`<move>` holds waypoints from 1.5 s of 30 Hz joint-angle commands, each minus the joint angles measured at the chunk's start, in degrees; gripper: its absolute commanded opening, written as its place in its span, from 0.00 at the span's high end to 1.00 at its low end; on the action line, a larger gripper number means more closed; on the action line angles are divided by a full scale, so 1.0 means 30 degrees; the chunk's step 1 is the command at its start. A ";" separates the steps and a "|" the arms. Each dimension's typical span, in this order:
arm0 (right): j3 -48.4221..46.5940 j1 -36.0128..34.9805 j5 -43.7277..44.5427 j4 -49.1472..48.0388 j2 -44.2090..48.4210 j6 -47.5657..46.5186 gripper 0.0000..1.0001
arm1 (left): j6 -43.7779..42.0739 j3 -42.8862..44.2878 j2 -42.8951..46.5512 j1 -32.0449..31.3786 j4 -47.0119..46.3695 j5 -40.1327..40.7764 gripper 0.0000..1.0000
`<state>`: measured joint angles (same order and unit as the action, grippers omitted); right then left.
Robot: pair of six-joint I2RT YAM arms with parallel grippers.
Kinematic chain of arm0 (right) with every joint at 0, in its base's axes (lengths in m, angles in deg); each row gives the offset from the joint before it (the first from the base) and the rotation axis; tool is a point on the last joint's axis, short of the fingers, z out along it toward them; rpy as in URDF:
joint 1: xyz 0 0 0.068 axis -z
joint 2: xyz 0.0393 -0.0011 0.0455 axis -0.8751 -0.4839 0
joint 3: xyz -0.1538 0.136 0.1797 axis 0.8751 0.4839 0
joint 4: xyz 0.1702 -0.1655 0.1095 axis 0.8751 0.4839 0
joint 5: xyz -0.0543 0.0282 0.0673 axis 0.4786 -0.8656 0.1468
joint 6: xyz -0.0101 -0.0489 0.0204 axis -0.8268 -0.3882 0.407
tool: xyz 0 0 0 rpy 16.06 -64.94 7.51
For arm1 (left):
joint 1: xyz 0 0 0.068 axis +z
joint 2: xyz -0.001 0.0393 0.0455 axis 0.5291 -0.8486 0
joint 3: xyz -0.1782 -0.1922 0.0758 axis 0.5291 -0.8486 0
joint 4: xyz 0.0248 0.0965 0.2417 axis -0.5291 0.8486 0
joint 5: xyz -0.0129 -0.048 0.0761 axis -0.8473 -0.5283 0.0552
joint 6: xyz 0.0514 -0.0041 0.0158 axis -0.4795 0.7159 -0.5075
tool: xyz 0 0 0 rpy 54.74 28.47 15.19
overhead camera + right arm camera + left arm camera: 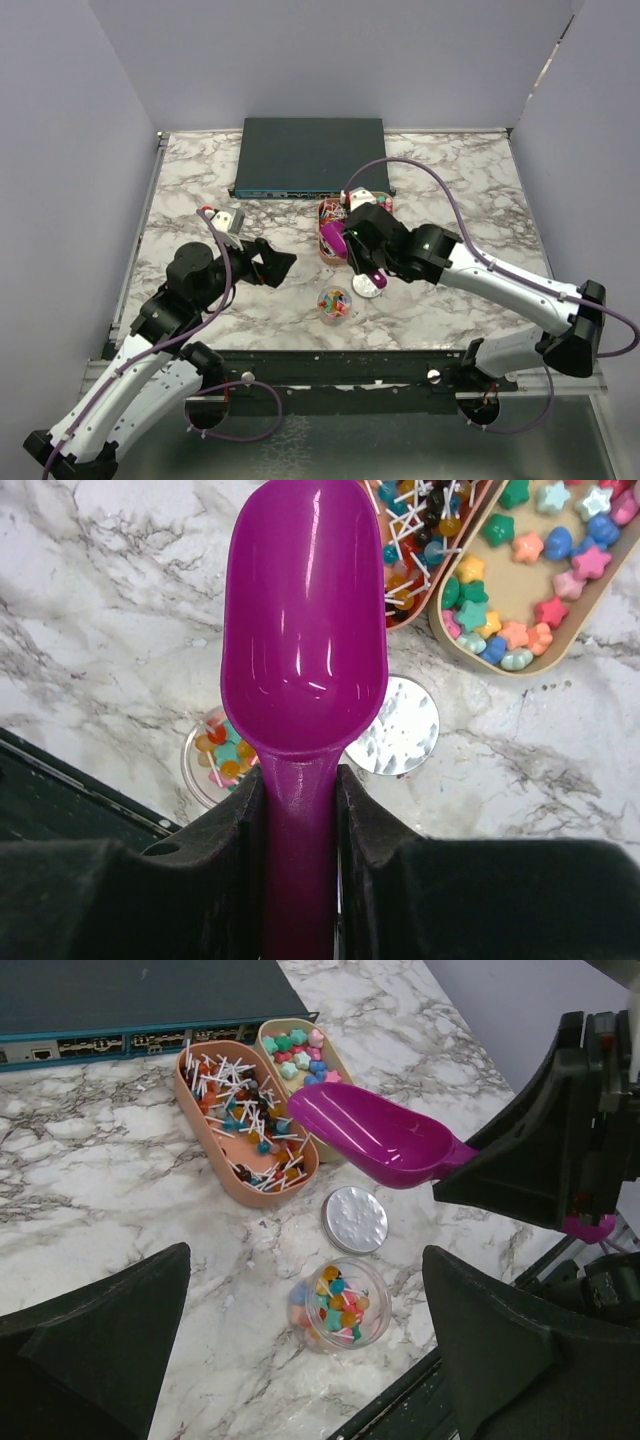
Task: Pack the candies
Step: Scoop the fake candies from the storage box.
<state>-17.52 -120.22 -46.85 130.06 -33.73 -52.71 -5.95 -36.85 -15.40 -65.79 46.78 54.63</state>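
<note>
- In the salmon oval tray [240,1192], toward the back of the marble table [90,1180]: a loose heap of small round candies [240,1110] on white sticks, in mixed colours.
- In the beige oval tray [266,1030], side by side with the salmon one and just beside it: star and heart sweets [300,1058] in pastel pink, green and blue.
- In the small clear jar [384,1310], near the table's front edge and apart from both trays: more of the round candies, sticks and all; open on top.
- Between the jar and the salmon tray, flat on the marble: a round silver lid [354,1220], just beside the jar, not on it.
- Right gripper [300,800]: closed tight on the handle of the purple scoop [305,630]; bowl empty, held in the air near the front ends of the trays, with lid and jar below it.
- Left gripper [278,263]: jaws spread wide, nothing between them, left of the jar and facing it.
- Behind the trays: a dark network switch [310,157], flat on the table at the back.
</note>
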 commanded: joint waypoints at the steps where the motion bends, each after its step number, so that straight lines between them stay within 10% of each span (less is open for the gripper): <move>1: -0.1520 0.0332 0.0097 0.1927 -0.1506 0.3324 0.99 | -0.0180 0.0111 0.0309 0.0112 0.0417 0.0406 0.01; 17: -0.2040 0.4012 -0.7958 0.1582 -0.4407 0.5415 0.99 | -0.0248 0.0170 0.0838 0.0091 0.0474 0.0367 0.01; 45: -0.4016 0.5904 -0.7143 0.2227 -0.7881 0.7128 0.99 | -0.0237 0.0117 0.1667 -0.0040 0.0506 0.0379 0.01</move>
<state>-27.39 -102.99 -69.21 135.78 -55.77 -32.23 -5.99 -36.85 -11.05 -65.77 47.08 54.83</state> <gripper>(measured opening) 0.278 0.990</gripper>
